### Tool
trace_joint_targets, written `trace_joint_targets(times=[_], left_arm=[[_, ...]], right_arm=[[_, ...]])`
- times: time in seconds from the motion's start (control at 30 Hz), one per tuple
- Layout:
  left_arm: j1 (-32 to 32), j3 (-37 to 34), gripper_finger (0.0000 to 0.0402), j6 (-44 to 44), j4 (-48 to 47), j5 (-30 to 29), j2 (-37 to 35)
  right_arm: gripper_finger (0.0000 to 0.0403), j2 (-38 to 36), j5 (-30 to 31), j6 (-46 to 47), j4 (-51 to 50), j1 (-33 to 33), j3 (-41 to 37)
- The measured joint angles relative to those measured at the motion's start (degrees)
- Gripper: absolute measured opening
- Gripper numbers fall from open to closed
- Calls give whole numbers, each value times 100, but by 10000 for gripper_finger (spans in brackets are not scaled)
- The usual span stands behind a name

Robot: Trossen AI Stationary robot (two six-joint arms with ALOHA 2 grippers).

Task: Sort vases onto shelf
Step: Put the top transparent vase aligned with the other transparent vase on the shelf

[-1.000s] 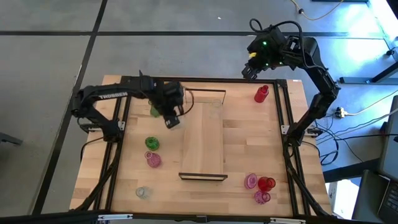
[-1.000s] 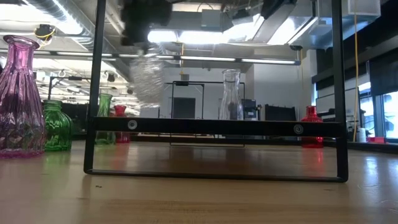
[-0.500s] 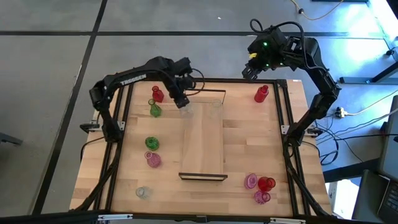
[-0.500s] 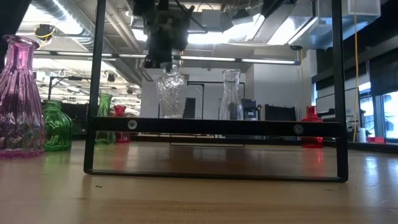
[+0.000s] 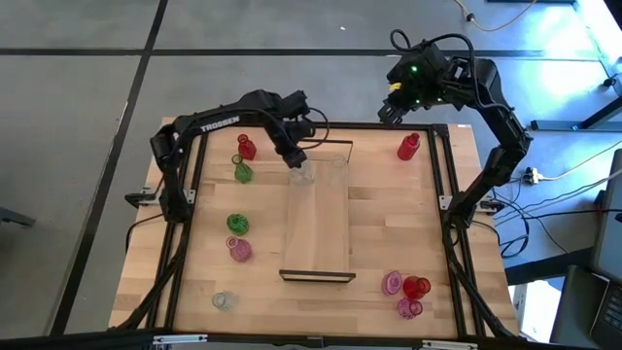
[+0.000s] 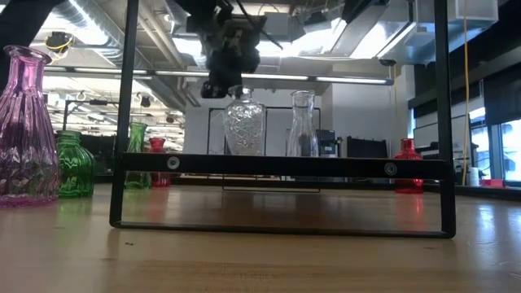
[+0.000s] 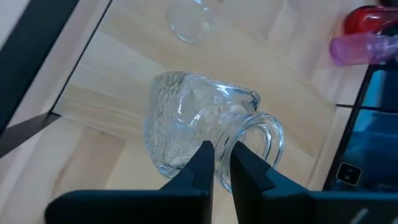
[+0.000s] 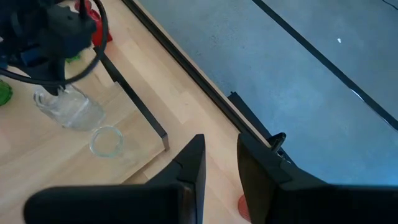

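The shelf (image 5: 318, 224) lies lengthwise in the middle of the table. My left gripper (image 5: 293, 156) hangs over its far end, shut on a clear faceted vase (image 5: 302, 174) (image 6: 244, 126). A second clear vase (image 5: 337, 167) (image 6: 302, 124) stands beside it on the shelf. In the low view the shelf's dark frame bar (image 6: 281, 166) hides both vase bases. My right gripper (image 5: 391, 109) waits above the far right corner, fingers slightly apart, near a red vase (image 5: 409, 146). My left gripper pinches the clear faceted vase at the rim of its mouth (image 7: 231, 163), one finger inside the opening and one outside. The fingers come from above, pointing down. The vase hangs upright below them over the shelf's far end; whether its base rests on the board is hidden.
Left of the shelf stand a red vase (image 5: 246, 148), two green vases (image 5: 242, 173) (image 5: 237, 224), a pink vase (image 5: 239, 250) and a clear one (image 5: 224, 300). Near the right front corner stand two pink vases (image 5: 393, 283) (image 5: 409, 308) and a red one (image 5: 416, 288). Bare board fills the shelf's middle and near end.
My left gripper has carried the clear faceted vase from the shelf's left side toward the far edge and to the right, lowering it over the shelf's far end beside the other clear vase. The vase has gone from tilted to upright. My right arm has kept still.
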Motion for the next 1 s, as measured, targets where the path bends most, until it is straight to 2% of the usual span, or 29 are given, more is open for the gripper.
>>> trace_joint_targets(times=[0.23,0.67,1.0], left_arm=[[0,0,48,-10,38,-407,28],[35,0,71,131,150,-381,28],[164,-7,90,38,202,-775,-145]], right_arm=[[76,0,-4,4,-1,0,0],[76,0,-7,4,1,0,0],[76,0,-10,4,-1,0,0]])
